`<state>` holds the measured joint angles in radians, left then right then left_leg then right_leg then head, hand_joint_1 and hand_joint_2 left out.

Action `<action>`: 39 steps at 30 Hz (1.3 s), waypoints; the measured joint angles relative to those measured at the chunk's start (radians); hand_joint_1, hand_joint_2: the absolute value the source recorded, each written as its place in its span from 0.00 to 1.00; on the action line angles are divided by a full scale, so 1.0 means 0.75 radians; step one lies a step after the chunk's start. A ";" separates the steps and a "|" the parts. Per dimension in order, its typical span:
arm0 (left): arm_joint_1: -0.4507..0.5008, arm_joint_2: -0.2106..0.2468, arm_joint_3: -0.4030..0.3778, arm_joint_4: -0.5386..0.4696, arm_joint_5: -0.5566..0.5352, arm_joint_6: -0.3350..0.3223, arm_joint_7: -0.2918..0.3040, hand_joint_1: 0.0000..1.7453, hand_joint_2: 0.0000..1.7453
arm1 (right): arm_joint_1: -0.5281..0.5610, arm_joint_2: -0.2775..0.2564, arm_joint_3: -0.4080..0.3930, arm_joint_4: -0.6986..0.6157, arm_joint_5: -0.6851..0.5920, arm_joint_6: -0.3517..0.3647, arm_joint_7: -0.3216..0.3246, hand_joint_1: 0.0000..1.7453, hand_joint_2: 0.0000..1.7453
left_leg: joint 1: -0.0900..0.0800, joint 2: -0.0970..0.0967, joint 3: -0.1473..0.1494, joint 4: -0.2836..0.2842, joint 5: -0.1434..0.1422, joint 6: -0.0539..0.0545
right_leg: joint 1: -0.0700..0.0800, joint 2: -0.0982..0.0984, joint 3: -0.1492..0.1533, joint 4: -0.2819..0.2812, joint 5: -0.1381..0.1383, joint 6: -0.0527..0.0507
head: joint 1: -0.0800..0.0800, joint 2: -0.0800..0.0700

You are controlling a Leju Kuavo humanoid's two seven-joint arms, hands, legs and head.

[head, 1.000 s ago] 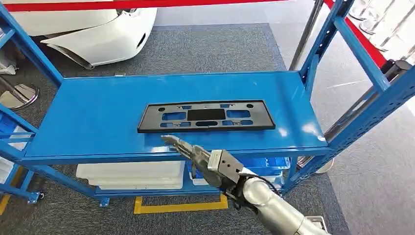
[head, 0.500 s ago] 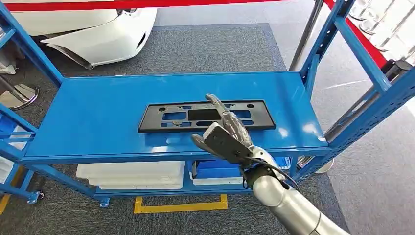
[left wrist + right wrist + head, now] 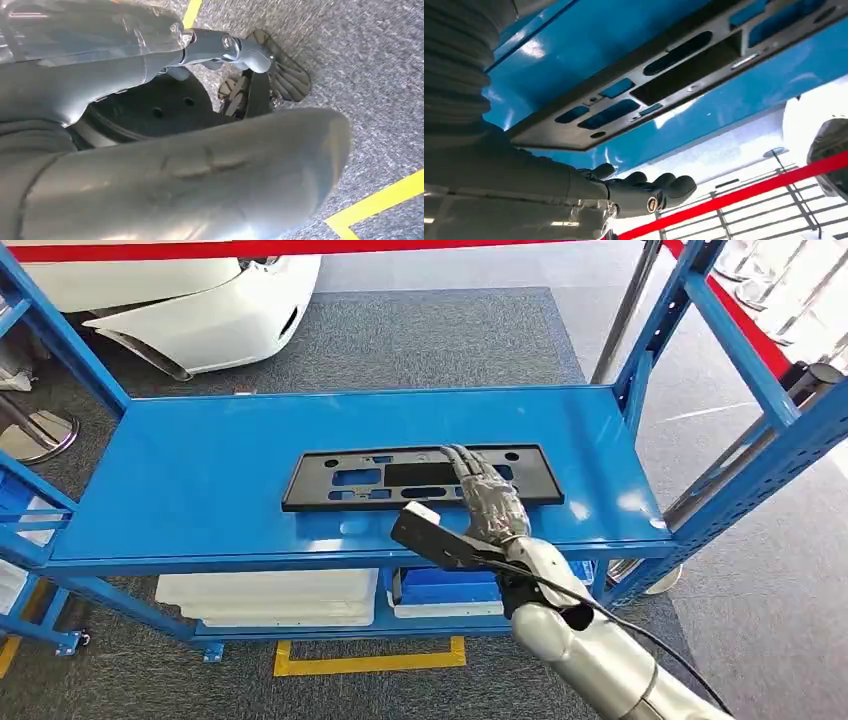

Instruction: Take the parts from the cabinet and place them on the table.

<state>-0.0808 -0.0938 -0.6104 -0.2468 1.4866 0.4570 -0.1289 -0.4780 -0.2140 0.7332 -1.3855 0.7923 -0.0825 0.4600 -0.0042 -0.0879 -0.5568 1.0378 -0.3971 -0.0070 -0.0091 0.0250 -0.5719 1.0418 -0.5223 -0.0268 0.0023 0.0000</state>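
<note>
Right hand [image 3: 487, 502] fingers spread, holding nothing, over black plate frame [image 3: 350, 480] on blue shelf [image 3: 200, 480]; no legible writing.

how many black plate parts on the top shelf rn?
1. A single black plate part lies flat mid-shelf on the blue shelf, with the right hand over its right portion. None seems hidden on this shelf.

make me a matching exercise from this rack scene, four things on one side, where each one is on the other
Things:
1. black license plate frame
2. right hand
3. white car bumper
4. white bins

Places:
A. on the rack's lower level
B. flat on the blue shelf
C. over the frame's right part
D. on the carpet behind the rack

Pairs: 1-B, 2-C, 3-D, 4-A
</note>
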 joint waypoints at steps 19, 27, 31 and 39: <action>0.000 0.002 -0.001 0.000 0.044 -0.012 0.032 0.00 0.00 | -0.044 -0.096 0.008 0.072 0.064 0.231 0.022 0.00 1.00 | 0.000 0.000 0.000 0.000 0.000 0.000 | 0.000 0.000 0.000 0.000 0.000 0.000 | 0.000 0.000; 0.000 0.004 -0.017 0.000 0.077 0.001 0.046 0.00 0.00 | -0.104 -0.125 0.027 0.135 0.073 0.253 0.029 0.00 1.00 | 0.000 0.000 0.000 0.001 0.000 0.000 | 0.000 0.000 0.000 0.000 0.000 0.000 | 0.000 0.000; 0.000 0.006 -0.025 0.000 0.089 0.002 0.046 0.00 0.00 | -0.118 -0.140 0.035 0.164 0.079 0.262 0.033 0.00 1.00 | 0.000 0.000 0.000 0.001 0.000 0.000 | 0.000 0.000 0.000 0.000 0.000 0.000 | 0.001 0.000; 0.000 0.009 -0.032 0.000 0.102 0.002 0.041 0.00 0.00 | -0.141 -0.155 0.045 0.211 0.082 0.270 0.041 0.00 1.00 | 0.000 0.000 -0.001 0.001 0.000 0.000 | 0.000 0.000 0.000 0.000 0.000 0.000 | 0.000 0.000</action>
<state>-0.0808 -0.0874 -0.6340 -0.2468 1.5629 0.4585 -0.0984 -0.5840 -0.3304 0.7672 -1.2276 0.8541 0.1198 0.4906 -0.0043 -0.0879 -0.5572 1.0384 -0.3973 -0.0068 -0.0093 0.0248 -0.5720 1.0417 -0.5222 -0.0266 0.0023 0.0000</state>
